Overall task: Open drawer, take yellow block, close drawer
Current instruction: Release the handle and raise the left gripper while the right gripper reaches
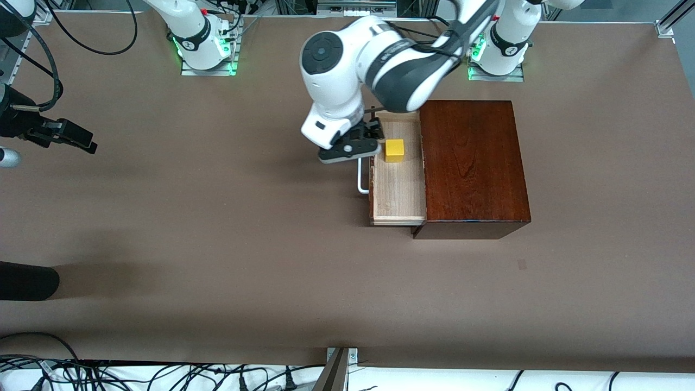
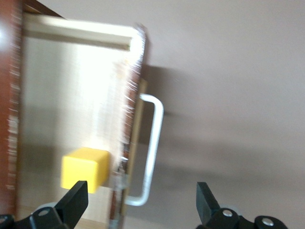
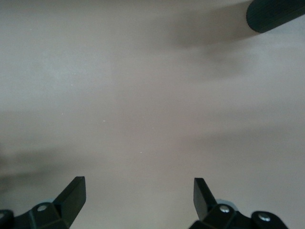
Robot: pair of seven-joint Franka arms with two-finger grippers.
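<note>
Both hands spread, left hand [image 1: 362,142] over drawer [image 1: 398,184] front.

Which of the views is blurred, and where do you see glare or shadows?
Left wrist view: streaky blur, with white glare on the drawer floor beside the yellow block. Front view: sharp, a faint sheen on the box top. Right wrist view: only soft shadows on the table between the open right gripper fingers.

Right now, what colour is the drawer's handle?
White; the handle shows best in the left wrist view.
</note>
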